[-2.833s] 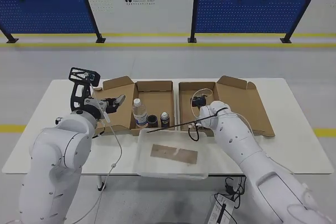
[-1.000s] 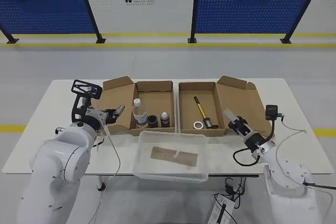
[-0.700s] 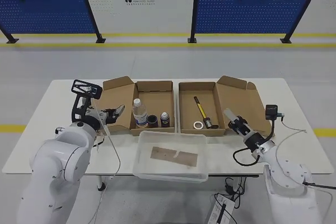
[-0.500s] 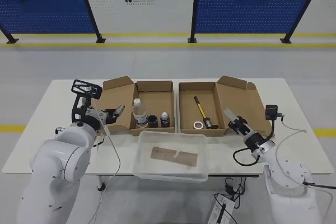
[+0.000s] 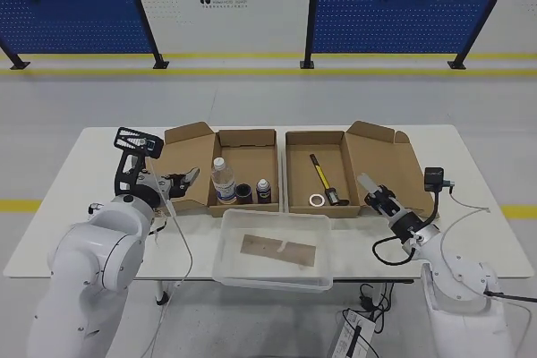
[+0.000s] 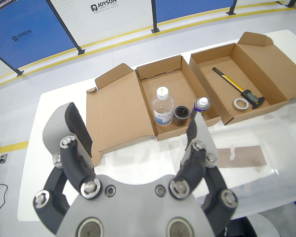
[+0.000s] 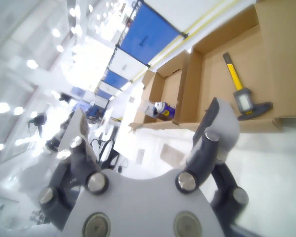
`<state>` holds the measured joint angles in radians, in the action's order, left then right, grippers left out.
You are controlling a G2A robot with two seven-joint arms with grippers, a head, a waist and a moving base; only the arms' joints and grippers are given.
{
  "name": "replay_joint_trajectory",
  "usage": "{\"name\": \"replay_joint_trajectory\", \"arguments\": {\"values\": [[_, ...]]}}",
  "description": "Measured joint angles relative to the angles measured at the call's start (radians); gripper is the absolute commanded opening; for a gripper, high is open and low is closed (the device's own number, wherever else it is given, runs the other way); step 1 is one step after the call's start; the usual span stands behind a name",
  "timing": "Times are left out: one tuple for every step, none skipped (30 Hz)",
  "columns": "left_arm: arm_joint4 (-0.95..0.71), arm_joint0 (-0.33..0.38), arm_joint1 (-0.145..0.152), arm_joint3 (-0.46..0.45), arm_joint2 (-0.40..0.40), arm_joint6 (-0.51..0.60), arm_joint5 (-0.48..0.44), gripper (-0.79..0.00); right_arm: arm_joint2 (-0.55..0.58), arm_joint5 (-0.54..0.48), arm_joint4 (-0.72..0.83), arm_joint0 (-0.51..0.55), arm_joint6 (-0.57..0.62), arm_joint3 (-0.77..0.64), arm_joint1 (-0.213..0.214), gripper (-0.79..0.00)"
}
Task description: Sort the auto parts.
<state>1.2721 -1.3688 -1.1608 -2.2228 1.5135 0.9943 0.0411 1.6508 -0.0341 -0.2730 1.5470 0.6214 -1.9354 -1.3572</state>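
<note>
My left tool [image 6: 134, 114] hovers spread and empty over the flap of the left box [image 6: 160, 69], near its bottle [image 6: 162, 109] and spray can [image 6: 201, 106]. My right tool [image 7: 148, 109], also spread, sits beside the right box [image 7: 227, 30] holding the caliper [image 7: 241, 94].

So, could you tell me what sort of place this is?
Probably a robotics test or demo hall: blue pegboard partitions fence the area, a yellow floor line marks it, and one white table stands alone.
</note>
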Motion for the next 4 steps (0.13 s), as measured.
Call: {"name": "replay_joint_trajectory", "arguments": {"values": [[0.0, 0.0, 0.0, 0.0, 0.0, 0.0, 0.0, 0.0, 0.0, 0.0, 0.0, 0.0, 0.0, 0.0, 0.0, 0.0], [0.0, 0.0, 0.0, 0.0, 0.0, 0.0, 0.0, 0.0, 0.0, 0.0, 0.0, 0.0, 0.0, 0.0, 0.0, 0.0], [0.0, 0.0, 0.0, 0.0, 0.0, 0.0, 0.0, 0.0, 0.0, 0.0, 0.0, 0.0, 0.0, 0.0, 0.0, 0.0], [0.0, 0.0, 0.0, 0.0, 0.0, 0.0, 0.0, -0.001, 0.0, 0.0, 0.0, 0.0, 0.0, 0.0, 0.0, 0.0]]}}
